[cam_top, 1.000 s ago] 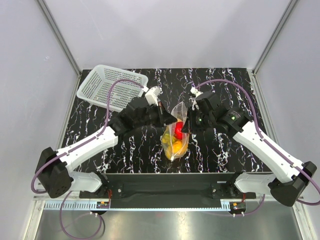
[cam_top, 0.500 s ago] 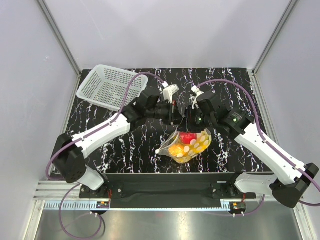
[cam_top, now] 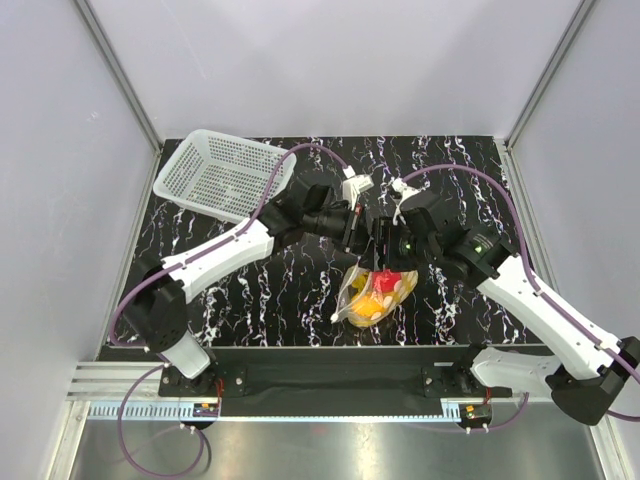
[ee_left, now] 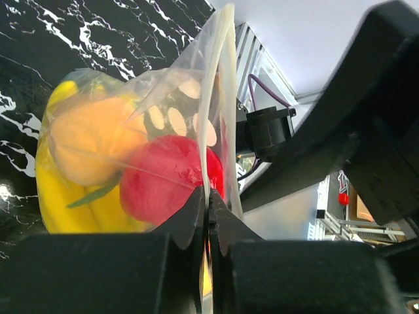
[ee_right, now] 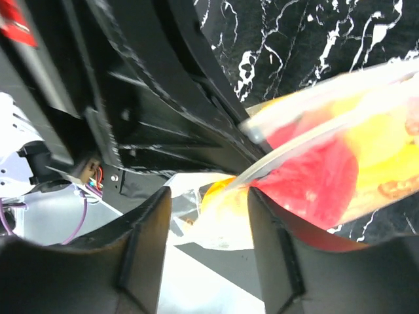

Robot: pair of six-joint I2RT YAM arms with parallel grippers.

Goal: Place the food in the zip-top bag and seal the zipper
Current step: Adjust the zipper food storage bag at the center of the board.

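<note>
Zip-top bag [cam_top: 372, 297] of clear, crinkly plastic with white dot marks is over the middle of the black, white-veined table [cam_top: 250, 300], towards its near edge. We see it held up by its mouth edge between the two arms. Inside it we make out a red round fruit [ee_left: 163, 186], an orange round fruit [ee_left: 88, 137] against it, and yellow bananas [ee_left: 55, 196] along the lower side.

Our left gripper [ee_left: 208, 204] has its jaws pressed together on the thin, clear zipper strip [ee_left: 221, 91] of the mouth, with plastic caught between them. Our right gripper [ee_right: 209, 196] has its jaws spread apart. The bag's edge runs just beyond its fingertips, and we cannot tell whether either finger touches the plastic.

From above, both grippers meet just over the bag, tips close together. We cannot tell whether the bag's underside rests on the table or hangs free. A white perforated plastic basket [cam_top: 222, 175] lies at the far left corner of the table, well apart from the bag.
</note>
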